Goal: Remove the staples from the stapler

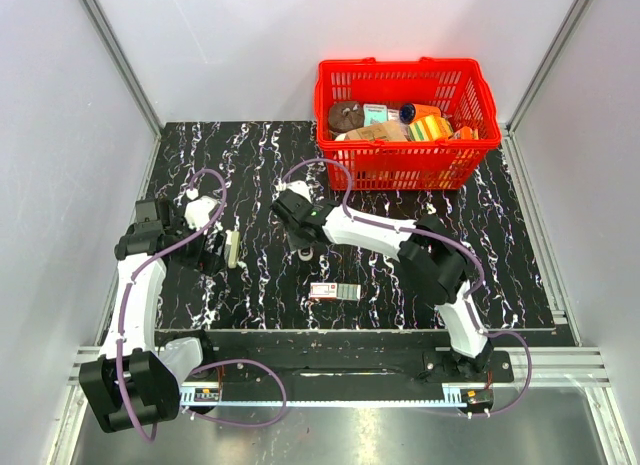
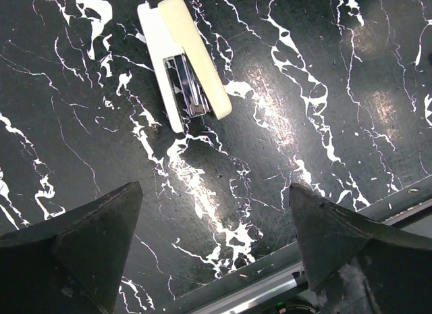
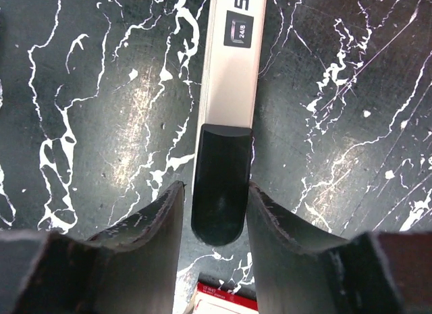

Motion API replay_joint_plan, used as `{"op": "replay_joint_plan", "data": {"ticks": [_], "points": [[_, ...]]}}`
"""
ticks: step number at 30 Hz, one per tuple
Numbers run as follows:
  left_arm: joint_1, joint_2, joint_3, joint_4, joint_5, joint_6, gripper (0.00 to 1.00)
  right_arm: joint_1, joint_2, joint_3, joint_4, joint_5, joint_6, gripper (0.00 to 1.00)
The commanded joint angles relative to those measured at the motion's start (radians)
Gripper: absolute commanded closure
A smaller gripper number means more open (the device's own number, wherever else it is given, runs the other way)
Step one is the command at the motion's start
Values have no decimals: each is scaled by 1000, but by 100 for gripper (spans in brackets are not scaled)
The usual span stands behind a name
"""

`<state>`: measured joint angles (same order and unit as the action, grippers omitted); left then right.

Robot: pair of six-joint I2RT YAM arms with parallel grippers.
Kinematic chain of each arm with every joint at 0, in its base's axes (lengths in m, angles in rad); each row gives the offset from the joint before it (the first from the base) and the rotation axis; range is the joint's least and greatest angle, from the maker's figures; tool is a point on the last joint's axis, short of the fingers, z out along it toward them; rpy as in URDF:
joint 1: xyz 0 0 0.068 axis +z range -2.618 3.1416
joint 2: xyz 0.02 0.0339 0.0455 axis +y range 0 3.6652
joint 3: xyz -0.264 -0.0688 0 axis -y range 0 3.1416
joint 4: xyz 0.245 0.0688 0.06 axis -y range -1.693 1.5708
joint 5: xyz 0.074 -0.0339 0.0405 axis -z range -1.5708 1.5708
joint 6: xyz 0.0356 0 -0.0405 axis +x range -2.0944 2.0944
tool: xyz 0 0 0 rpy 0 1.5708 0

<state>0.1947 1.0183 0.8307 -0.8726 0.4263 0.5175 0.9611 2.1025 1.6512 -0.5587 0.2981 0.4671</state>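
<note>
A long silver stapler (image 3: 229,91) with a black rear end (image 3: 219,192) lies on the black marbled table. My right gripper (image 3: 212,192) straddles that black end, its fingers close against both sides; it is over it in the top view (image 1: 298,241). A small cream stapler (image 2: 185,61) lies on its side, its metal staple channel showing; it is left of centre in the top view (image 1: 232,250). My left gripper (image 2: 216,216) is open and empty, nearer the table's front edge than the cream stapler and just left of it in the top view (image 1: 213,250).
A red-and-white staple box (image 1: 333,291) lies near the table's front, just below my right gripper (image 3: 223,304). A red basket (image 1: 405,170) with several items stands at the back right. Grey walls close in on both sides.
</note>
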Motion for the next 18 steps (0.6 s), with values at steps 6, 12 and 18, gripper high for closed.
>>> {"op": "replay_joint_plan", "data": {"ticks": [6,12,18], "points": [[-29,2,30,20,51,6,4,7,54,61,-32,-22,-19,64],[-106,-1,7,73,32,-33,1,7,25,70,-29,-36,-12,84],[-161,34,10,164,92,-86,1,7,-91,56,-7,-30,54,100]]}}
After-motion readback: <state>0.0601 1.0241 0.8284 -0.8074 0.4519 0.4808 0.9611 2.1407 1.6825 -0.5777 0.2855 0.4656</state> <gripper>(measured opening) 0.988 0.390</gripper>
